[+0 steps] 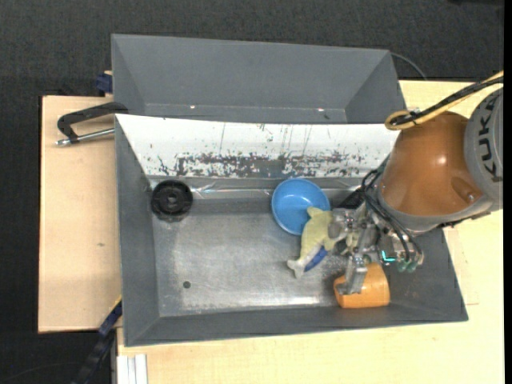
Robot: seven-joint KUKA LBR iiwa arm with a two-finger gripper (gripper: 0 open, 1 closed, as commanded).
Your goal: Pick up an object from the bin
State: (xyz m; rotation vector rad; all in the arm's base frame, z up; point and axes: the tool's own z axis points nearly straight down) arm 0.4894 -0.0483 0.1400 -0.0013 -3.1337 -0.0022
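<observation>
An orange block (pixel 370 293) was seen at the near right of the bin (pixel 232 274), at the foot of the right-hand wall. Its place was judged to be owed to the sloping walls, down which loose things would slide to the flat floor.

The gripper (pixel 358 269) was lowered over the left end of this block, touching or nearly touching it. Whether it was open or closed could not be told, since the metal parts were tangled with cables in the view. No grasp could therefore be claimed. The descent from above was judged to be forced by the wall close behind the block, which left little room for a sideways approach.

Just to the left a pale yellow soft toy with a blue part (pixel 314 242) was laid, close enough to be brushed or caught in a grasp. Behind the toy, and touching it, a blue bowl (pixel 294 202) was set against the back wall, tipped so that its hollow was shown. Well apart, at the back left, a black round thing (pixel 171 199) was left out of the arm's way.
</observation>
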